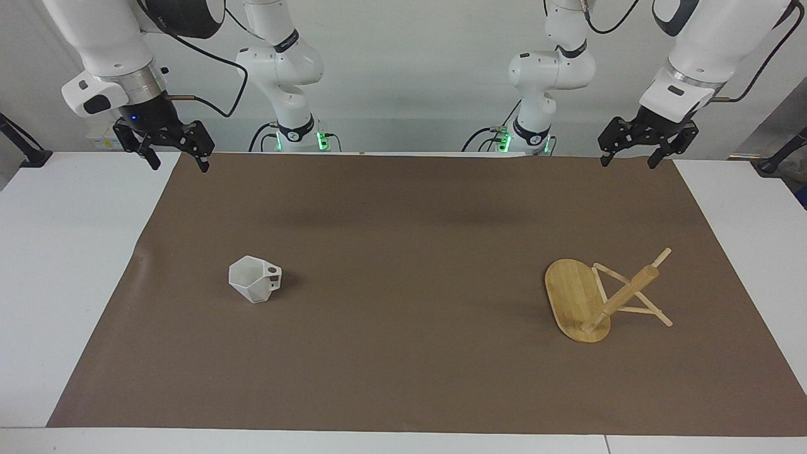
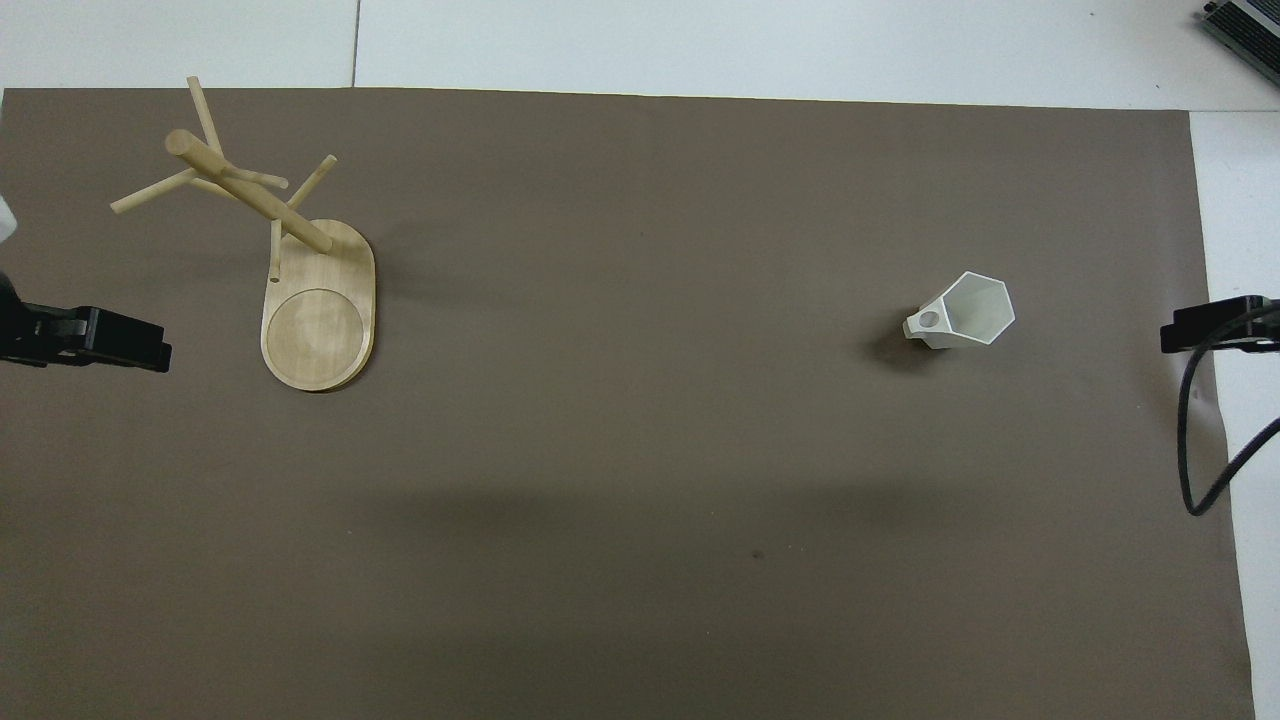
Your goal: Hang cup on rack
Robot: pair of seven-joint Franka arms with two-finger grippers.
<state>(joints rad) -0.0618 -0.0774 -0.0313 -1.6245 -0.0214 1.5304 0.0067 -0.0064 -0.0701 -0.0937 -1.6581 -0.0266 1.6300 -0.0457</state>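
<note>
My left gripper [image 1: 625, 162] hangs with fingers spread over the near corner of the brown mat [image 1: 403, 353] at my left end of the desk [image 1: 57, 265]. My right gripper [image 1: 177, 163] hangs spread over the mat's near corner at my right end. Farther out, the cup [image 1: 255, 279] stands on the mat toward my right end. Well apart from it, the rack [image 1: 592, 301] stands toward my left end, its pegs bare.

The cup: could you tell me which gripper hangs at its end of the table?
The right gripper; the left gripper hangs at the rack's end.
</note>
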